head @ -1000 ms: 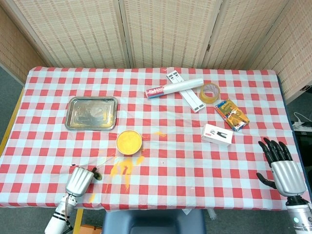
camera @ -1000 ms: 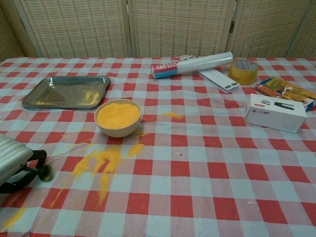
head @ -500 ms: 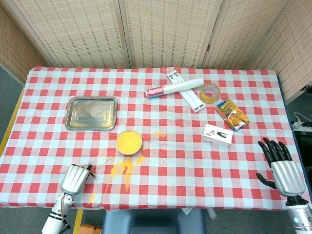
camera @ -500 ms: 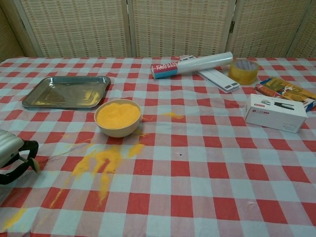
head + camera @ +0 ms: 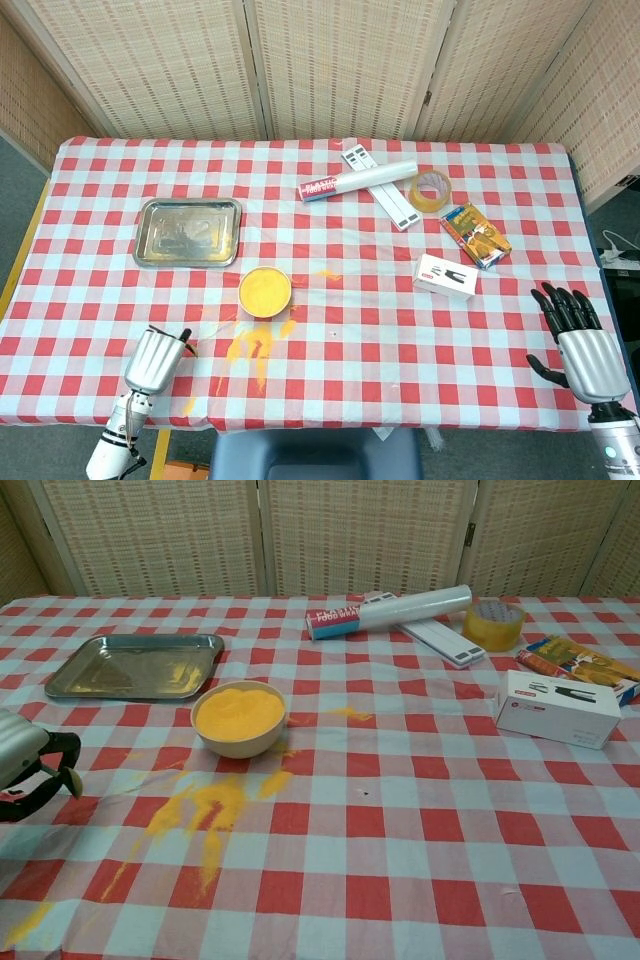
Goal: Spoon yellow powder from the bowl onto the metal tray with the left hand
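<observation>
Currently: left hand (image 5: pixel 157 357) near-left of bowl (image 5: pixel 265 291), pinching small spoon (image 5: pixel 72 780); I keep scoop level, load lightly. Right hand (image 5: pixel 584 345) idle, fingers apart.

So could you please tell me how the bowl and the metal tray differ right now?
The bowl is round, cream and heaped with yellow powder; the metal tray is rectangular, shiny and shallow, holding only thin yellow smears. The bowl sits nearer the camera than the tray. Both rest flat on the checked cloth.

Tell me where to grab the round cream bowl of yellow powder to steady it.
Grip the outer wall of the round cream bowl below the rim, coming from its right. It is full nearly to the brim, so fingers over the top would dip into powder; spilled powder lies in front.
</observation>
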You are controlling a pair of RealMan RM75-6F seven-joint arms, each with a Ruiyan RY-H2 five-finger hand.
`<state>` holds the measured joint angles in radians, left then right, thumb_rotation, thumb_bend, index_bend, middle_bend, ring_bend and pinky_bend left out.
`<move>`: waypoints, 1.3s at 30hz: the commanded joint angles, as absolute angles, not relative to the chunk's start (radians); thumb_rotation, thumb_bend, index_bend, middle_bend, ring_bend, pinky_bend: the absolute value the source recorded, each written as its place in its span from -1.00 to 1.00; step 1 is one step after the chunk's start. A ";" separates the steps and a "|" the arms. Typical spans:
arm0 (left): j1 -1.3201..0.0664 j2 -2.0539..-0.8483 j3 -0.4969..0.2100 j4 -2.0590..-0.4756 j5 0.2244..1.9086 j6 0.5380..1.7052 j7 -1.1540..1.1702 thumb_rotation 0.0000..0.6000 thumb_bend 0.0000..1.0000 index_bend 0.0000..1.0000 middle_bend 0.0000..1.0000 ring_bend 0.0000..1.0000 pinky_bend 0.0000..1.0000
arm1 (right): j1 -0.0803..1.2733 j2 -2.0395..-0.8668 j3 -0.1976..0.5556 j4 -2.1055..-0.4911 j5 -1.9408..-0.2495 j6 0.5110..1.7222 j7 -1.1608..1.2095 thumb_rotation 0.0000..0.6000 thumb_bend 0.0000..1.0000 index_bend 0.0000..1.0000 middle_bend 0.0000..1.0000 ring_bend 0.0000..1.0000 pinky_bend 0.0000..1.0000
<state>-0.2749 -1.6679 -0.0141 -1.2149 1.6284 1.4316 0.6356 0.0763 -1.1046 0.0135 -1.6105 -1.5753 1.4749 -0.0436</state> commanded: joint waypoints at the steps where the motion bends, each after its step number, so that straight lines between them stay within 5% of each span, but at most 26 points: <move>1: -0.303 -1.628 -0.037 -1.293 1.640 1.422 0.732 1.00 -0.05 0.42 1.00 1.00 1.00 | 0.075 -1.100 0.013 -1.612 -1.578 1.480 -0.035 1.00 -0.75 -1.00 -1.00 -1.00 -1.00; 9: -0.378 -1.596 -0.122 -1.469 1.584 1.330 0.997 1.00 -0.05 0.42 1.00 1.00 1.00 | 0.073 -1.091 0.008 -1.616 -1.590 1.484 -0.020 1.00 -0.75 -1.00 -1.00 -1.00 -1.00; 19: -0.527 -1.703 -0.294 -1.558 1.382 1.226 1.274 1.00 -0.05 0.42 1.00 1.00 1.00 | 0.078 -1.079 0.023 -1.612 -1.554 1.464 0.010 1.00 -0.76 -1.00 -1.00 -1.00 -1.00; 29: -0.672 -1.908 -0.364 -1.363 1.229 1.217 1.350 1.00 -0.05 0.42 1.00 1.00 1.00 | 0.095 -1.071 0.034 -1.601 -1.521 1.423 0.046 1.00 -0.76 -1.00 -1.00 -1.00 -1.00; 39: -0.733 -2.053 -0.299 -1.096 1.294 1.297 1.259 1.00 -0.04 0.41 1.00 1.00 1.00 | 0.093 -1.056 0.035 -1.599 -1.522 1.428 0.084 1.00 -0.75 -1.00 -1.00 -1.00 -1.00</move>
